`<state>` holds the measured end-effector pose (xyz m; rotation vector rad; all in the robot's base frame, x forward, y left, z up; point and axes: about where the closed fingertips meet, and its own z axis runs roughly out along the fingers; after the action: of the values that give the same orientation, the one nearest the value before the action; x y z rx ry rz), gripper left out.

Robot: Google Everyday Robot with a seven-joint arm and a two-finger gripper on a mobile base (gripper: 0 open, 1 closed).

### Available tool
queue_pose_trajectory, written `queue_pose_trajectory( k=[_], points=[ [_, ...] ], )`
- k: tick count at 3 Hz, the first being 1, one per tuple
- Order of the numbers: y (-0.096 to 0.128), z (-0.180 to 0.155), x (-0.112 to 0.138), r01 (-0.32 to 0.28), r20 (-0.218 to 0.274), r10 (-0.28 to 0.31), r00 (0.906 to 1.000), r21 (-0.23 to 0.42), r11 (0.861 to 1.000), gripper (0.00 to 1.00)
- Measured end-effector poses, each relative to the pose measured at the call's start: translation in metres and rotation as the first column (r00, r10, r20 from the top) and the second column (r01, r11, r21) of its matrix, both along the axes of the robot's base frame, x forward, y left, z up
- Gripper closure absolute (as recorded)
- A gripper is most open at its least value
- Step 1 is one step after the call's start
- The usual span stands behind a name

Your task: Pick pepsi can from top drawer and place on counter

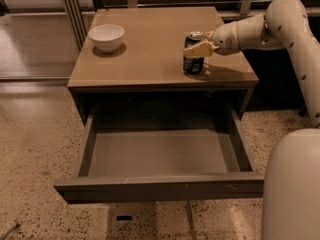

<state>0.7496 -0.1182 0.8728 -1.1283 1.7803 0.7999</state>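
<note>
Pepsi can (193,64) upright near the counter's (150,49) front-right corner. The gripper (199,49) opens around its upper half, apparently releasing it. Top drawer (160,186) open below the front edge.

Dark blue pepsi can (192,65), silver top, cream end effector (196,48) at it; tan table (150,49); white bowl (106,36); grey drawer (160,154); speckled floor (30,149).

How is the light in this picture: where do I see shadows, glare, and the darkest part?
Camera view: soft sheen on the glossy counter, no harsh glare; a shadow lies beside the pepsi can, below the gripper at the can's top; a small shadow rings the white bowl; the top drawer is darkest at its back.
</note>
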Motion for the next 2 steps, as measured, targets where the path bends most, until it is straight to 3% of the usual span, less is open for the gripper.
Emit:
queue_pose_trajectory(
  k=[2],
  points=[
    [0.0001, 0.0, 0.0, 0.0, 0.0, 0.0, 1.0, 0.0, 1.0, 0.12]
  ],
)
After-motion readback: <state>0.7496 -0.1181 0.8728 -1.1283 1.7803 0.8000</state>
